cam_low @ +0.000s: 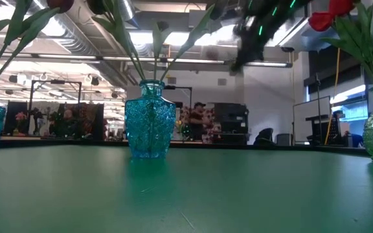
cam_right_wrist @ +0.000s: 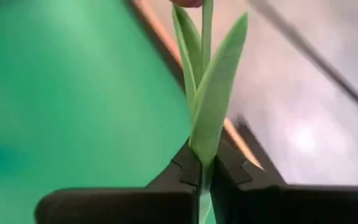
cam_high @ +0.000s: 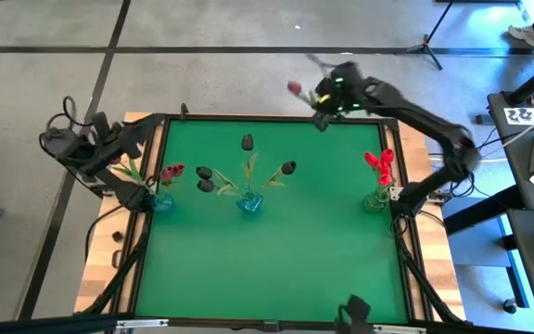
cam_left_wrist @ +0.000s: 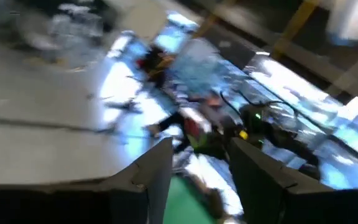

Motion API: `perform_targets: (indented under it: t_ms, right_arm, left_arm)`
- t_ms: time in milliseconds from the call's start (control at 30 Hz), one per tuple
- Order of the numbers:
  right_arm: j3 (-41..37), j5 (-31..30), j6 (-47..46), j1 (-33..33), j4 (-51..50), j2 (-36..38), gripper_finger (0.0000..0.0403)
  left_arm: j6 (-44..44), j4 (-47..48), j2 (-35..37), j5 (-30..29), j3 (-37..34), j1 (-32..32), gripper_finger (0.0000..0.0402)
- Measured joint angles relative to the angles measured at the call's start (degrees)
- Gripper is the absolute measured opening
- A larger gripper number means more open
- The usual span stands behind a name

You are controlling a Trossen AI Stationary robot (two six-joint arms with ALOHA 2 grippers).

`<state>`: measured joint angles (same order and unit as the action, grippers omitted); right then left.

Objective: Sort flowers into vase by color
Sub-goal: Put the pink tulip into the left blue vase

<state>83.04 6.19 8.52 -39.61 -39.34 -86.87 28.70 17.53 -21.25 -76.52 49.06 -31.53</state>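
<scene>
The right gripper has its jaws closed tight on a flower. The flower has a thin green stem, long pointy leaves and a small dull pink head. In the high view the right gripper is up by the far edge of the table, right of the middle, with the pink head past the edge, over the grey floor.

The table top is flat and bright green with a dark rim. Three small glass vases stand on it in a row. The left vase is blue and holds dark red flowers. The middle vase is blue, bumpy glass and holds near-black flowers. The right vase is clear green and holds bright red flowers.

The left gripper is high above the left edge of the table. Its jaws stand partly open with nothing between them.
</scene>
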Motion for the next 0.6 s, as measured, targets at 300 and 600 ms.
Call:
perform_targets:
  t_ms: [300, 600]
  right_arm:
    - [1.96, 2.67, -19.31, 11.61, 11.09, 16.63, 0.0008]
    - [2.04, 2.57, -31.83, 26.62, 20.07, 21.26, 0.0004]
  left_arm:
    - [-31.67, -24.01, -4.07, 12.63, 1.14, 0.02, 0.0158]
    - [-31.44, -24.69, -16.11, 26.71, 7.47, 0.00, 0.0200]
